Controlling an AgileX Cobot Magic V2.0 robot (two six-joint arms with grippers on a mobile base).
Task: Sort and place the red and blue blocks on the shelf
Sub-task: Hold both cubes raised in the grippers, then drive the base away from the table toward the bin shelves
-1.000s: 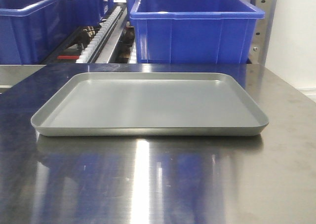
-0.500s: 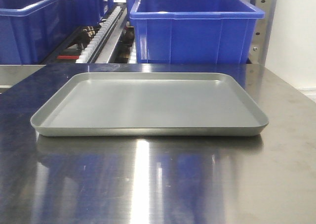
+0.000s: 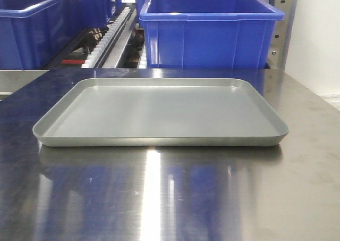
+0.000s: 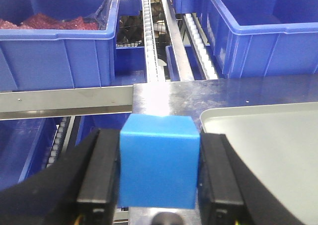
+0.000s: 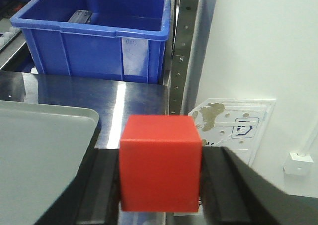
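Note:
My left gripper (image 4: 158, 173) is shut on the blue block (image 4: 159, 160), held above the left end of the steel tabletop, facing the shelf (image 4: 69, 100). My right gripper (image 5: 160, 170) is shut on the red block (image 5: 160, 160), held above the table's right end near the shelf's upright post (image 5: 185, 41). Neither gripper nor either block shows in the front view, where the shelf's post (image 3: 281, 23) rises at the right.
A shallow grey tray (image 3: 159, 113) lies on the steel tabletop (image 3: 159, 198); its corners show in both wrist views (image 4: 268, 135) (image 5: 39, 150). Large blue crates (image 3: 210, 28) (image 4: 54, 41) (image 5: 94, 31) stand on the shelf rollers. A white wall (image 5: 268, 61) is at the right.

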